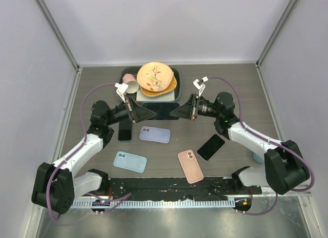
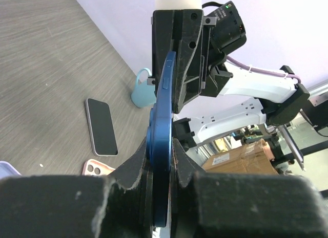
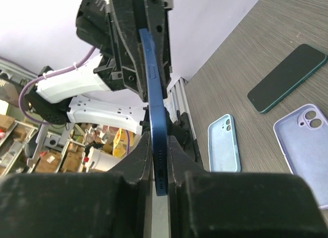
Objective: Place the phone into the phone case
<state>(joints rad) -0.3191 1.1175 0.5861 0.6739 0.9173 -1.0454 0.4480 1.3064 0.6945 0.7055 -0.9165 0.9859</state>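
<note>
Since my left gripper [image 2: 162,158] and right gripper [image 3: 160,156] both clamp the phone [image 2: 165,110] edge-on, uneven pulling could twist it loose, dropping it on the table [image 1: 230,84].

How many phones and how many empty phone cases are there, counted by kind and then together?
Phones: 3 (dark blue phone held in the air, black teal-edged phone, black silver-edged phone)
Empty phone cases: 3 (lavender case, light blue case, pink case)
Total: 6
</note>
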